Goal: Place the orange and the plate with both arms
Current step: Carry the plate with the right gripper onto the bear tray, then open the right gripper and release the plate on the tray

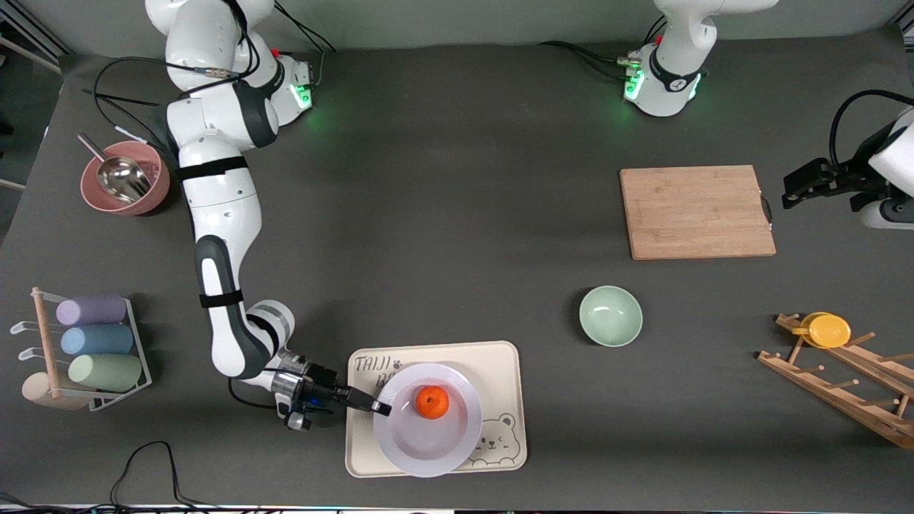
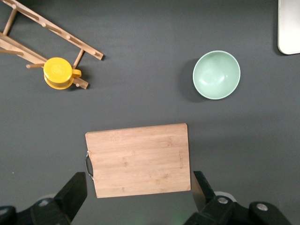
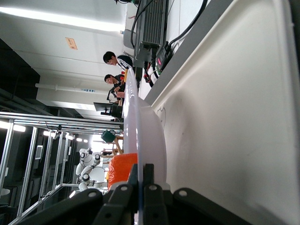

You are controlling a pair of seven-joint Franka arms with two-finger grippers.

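Pinching plate (image 1: 427, 435) rim: right claw (image 1: 382, 408); orange (image 1: 432, 401) on plate; left claw (image 2: 140, 187) wide, waiting over board (image 2: 139, 159).

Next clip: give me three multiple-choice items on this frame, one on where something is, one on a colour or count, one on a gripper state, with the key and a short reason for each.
1. Where is the orange?
A. in the green bowl
B. on the plate
C. on the cutting board

2. How many cups lie in the wire rack at the right arm's end of the table?
A. one
B. five
C. four

3. What is the right gripper doing?
A. shut on the plate's rim
B. open over the pink bowl
C. holding the orange

Key:
1 B: the orange sits on the plate, which is held over the tray.
2 C: purple, blue, green and beige cups are stacked there.
3 A: the right wrist view shows the fingers closed on the rim; the left gripper waits open above the table beside the cutting board.
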